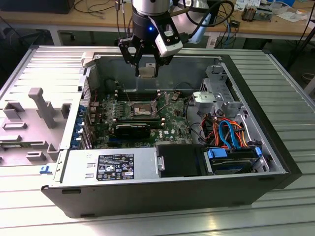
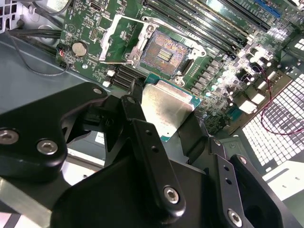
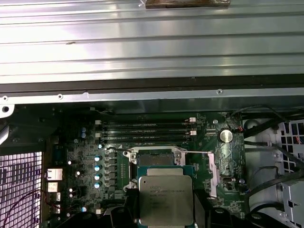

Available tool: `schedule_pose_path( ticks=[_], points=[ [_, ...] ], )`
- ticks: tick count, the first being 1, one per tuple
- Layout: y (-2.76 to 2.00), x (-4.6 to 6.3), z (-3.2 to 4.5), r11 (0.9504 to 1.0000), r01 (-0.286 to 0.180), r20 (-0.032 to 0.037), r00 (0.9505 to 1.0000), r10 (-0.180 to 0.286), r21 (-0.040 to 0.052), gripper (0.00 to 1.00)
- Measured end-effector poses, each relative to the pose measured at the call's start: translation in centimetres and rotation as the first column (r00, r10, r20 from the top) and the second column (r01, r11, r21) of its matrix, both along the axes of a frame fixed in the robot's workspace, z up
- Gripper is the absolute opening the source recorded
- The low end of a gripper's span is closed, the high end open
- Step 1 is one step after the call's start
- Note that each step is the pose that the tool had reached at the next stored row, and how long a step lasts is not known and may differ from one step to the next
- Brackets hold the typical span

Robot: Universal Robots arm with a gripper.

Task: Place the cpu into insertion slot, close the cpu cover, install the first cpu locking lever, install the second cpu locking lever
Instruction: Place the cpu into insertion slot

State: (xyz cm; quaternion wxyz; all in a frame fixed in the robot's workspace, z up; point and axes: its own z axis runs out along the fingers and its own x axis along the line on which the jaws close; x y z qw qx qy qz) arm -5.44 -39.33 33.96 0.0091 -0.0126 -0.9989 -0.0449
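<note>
Ribbed metal workbench (image 1: 290, 98); open computer case (image 1: 162, 191) on it; green motherboard (image 1: 172, 115) lying flat inside; gripper (image 1: 146, 69) above the case, fingers clamped on opposite edges of the cpu (image 2: 166, 107); insertion slot (image 2: 164, 52) uncovered, beneath and apart. Handling: cpu light, thin, stiff, probably fragile underneath; hold by edges only.

- The computer case (image 1: 275, 162) is lying open on the table (image 1: 295, 216), with the motherboard (image 1: 173, 117) sitting in its far half.
- The insertion slot (image 1: 139, 108) is sitting on the motherboard toward the exterior view's left, and the memory slots (image 1: 142, 91) are lying just beyond it.
- The cpu cover (image 2: 107, 42) is standing swung aside, beside the slot.
- The gripper (image 1: 146, 72) is hanging over the case's far wall, pinching the cpu (image 1: 146, 70) between its fingers, above the slot and apart from it.
- The power supply (image 1: 108, 164) is lying along the near wall, and the drive bay (image 1: 231, 160) is sitting at the exterior view's right.
</note>
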Motion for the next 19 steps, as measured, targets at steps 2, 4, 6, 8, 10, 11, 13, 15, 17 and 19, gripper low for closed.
schedule_pose_path(
  ticks=[2,4,6,8,10,11,13,15,17,19],
  points=[
    [0.0,0.0,-0.02,1.0,0.0,0.0,1.0,0.0,-0.0001,0.55],
    [0.0,0.0,-0.07,1.0,0.0,0.0,1.0,0.0,-0.0001,0.55],
    [0.0,0.0,-0.12,1.0,0.0,-0.0001,1.0,0.0,-0.0001,0.55],
    [0.0,0.0,-0.15,1.0,0.0,0.0,1.0,0.0,0.0,0.55],
    [0.0,0.0,-0.18,1.0,0.0,0.0,1.0,0.0,0.0,0.55],
    [0.0,0.0,-0.23,1.0,0.0,0.0,1.0,0.0,-0.0001,0.55],
    [0.0,0.0,-0.29,1.0,0.0,-0.0001,1.0,0.0,-0.0001,0.55],
    [0.0,0.0,-0.33,1.0,0.0,0.0001,1.0,0.0,0.0002,0.55],
    [0.0,-0.02,-0.39,1.0,0.0,0.0,1.0,0.0,0.0,0.55],
    [0.0,-0.04,-0.46,1.0,0.0,0.0,1.0,0.0,0.0,0.55]
  ],
)
